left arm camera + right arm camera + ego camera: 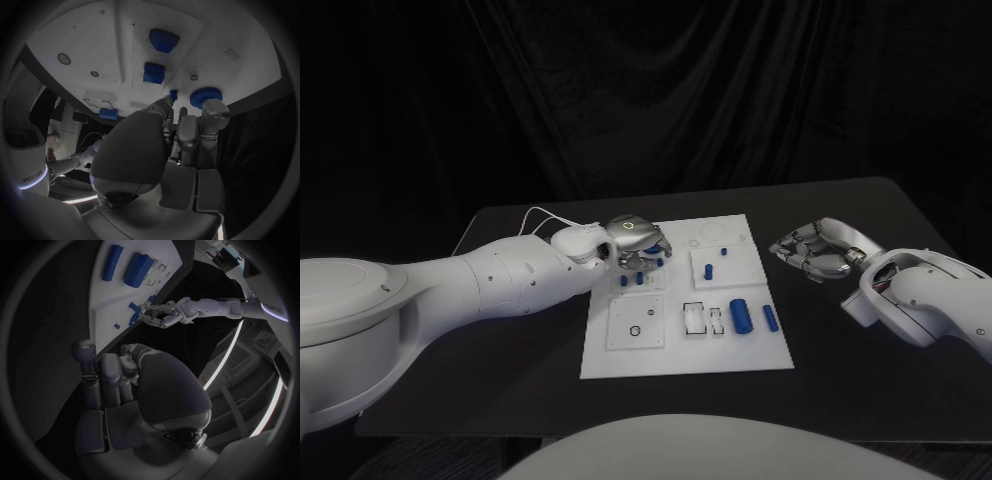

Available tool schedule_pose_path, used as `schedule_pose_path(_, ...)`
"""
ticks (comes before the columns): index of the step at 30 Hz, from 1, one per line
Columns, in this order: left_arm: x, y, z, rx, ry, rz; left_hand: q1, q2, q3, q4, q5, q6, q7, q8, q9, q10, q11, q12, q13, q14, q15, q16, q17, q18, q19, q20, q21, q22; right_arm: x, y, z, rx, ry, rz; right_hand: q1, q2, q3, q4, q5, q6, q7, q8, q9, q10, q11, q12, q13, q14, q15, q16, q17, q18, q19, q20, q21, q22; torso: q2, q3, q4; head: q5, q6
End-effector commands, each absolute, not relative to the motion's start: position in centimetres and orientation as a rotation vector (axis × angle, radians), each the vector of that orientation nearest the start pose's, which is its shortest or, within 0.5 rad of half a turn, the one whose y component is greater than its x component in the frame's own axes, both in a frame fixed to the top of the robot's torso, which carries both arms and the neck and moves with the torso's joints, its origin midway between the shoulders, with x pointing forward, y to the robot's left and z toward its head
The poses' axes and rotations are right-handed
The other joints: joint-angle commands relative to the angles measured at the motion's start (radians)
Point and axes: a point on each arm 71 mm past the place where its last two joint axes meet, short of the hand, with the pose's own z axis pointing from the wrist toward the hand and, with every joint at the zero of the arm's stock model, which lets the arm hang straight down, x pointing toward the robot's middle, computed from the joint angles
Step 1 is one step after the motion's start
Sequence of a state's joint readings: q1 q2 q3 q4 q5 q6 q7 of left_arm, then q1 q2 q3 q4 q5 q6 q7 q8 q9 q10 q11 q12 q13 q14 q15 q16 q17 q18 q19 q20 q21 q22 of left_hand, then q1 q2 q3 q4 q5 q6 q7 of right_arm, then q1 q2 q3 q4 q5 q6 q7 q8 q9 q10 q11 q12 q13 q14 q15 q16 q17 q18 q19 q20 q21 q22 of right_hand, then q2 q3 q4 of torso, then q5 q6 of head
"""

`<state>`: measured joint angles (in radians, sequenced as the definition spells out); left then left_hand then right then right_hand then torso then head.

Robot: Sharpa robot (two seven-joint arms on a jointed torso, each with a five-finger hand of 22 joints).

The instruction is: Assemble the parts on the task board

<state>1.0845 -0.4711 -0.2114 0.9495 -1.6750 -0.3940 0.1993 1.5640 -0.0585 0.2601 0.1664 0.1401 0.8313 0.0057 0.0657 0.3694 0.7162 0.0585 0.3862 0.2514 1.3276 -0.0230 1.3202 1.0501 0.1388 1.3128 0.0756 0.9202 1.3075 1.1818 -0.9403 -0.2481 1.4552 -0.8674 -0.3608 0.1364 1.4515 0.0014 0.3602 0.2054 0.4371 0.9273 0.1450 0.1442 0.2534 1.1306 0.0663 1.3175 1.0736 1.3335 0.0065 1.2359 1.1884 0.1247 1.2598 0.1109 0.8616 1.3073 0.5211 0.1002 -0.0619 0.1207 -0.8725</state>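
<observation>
- Evidently mid-task: near edge of task board bare; two blue cylinders lie loose beside the slots.
- Left hand, over the board's back left part, fingers part open over small blue parts; actual hold: cannot tell.
- Right hand off-board, fingers curled, empty.

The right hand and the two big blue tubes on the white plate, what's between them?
Nothing. In the head view, only bare white plate and black table lie between the right hand and the blue tubes.

White task board flat mid-table, small blue parts lying and standing on it.
</observation>
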Motion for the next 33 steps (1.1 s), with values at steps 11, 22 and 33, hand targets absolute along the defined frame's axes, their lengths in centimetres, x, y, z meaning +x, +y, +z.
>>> schedule_pose_path(11,50.9,15.2,-32.3,0.642,1.719,-0.611,-0.015,0.006,0.018,-0.013,-0.005,0.049,0.017,0.021,-0.001,0.072,-0.022,0.013,-0.012,0.011,-0.010,0.013,0.008,-0.020,0.017,-0.002,0.021,0.107,45.5,-27.4,-26.6,0.367,1.868,0.840,-0.003,-0.004,0.000,-0.003,0.006,0.004,-0.001,0.006,0.001,-0.004,0.001,-0.003,-0.001,-0.002,-0.003,0.006,0.001,0.009,-0.004,-0.001,-0.003,0.086,0.001,0.0000,0.0004,-0.001,0.000)
schedule_pose_path(22,51.1,15.1,-32.7,0.642,1.722,-0.604,-0.018,0.018,0.038,-0.027,-0.007,0.100,0.037,0.044,0.006,0.154,-0.057,-0.001,-0.027,0.019,-0.035,0.019,0.009,-0.024,0.028,-0.014,0.042,0.113,45.5,-27.4,-26.7,0.369,1.875,0.839,-0.002,-0.003,0.001,-0.003,0.006,0.005,-0.001,0.006,0.001,-0.003,0.001,-0.003,0.000,-0.002,-0.003,0.006,0.000,0.010,-0.004,-0.001,-0.003,0.086,0.000,-0.0002,-0.0011,-0.001,0.000)
schedule_pose_path(33,51.1,15.1,-33.3,0.640,1.740,-0.595,-0.015,0.022,0.044,-0.036,-0.006,0.104,0.037,0.044,0.006,0.177,-0.055,-0.007,-0.031,0.016,-0.035,0.015,0.000,-0.024,0.027,-0.015,0.039,0.112,45.5,-27.3,-26.7,0.368,1.880,0.840,-0.002,-0.002,0.002,-0.004,0.006,0.006,-0.002,0.008,0.002,-0.004,0.000,-0.003,0.000,-0.003,-0.004,0.005,0.000,0.010,-0.004,-0.001,-0.004,0.086,0.000,0.0002,-0.0003,0.000,0.000)
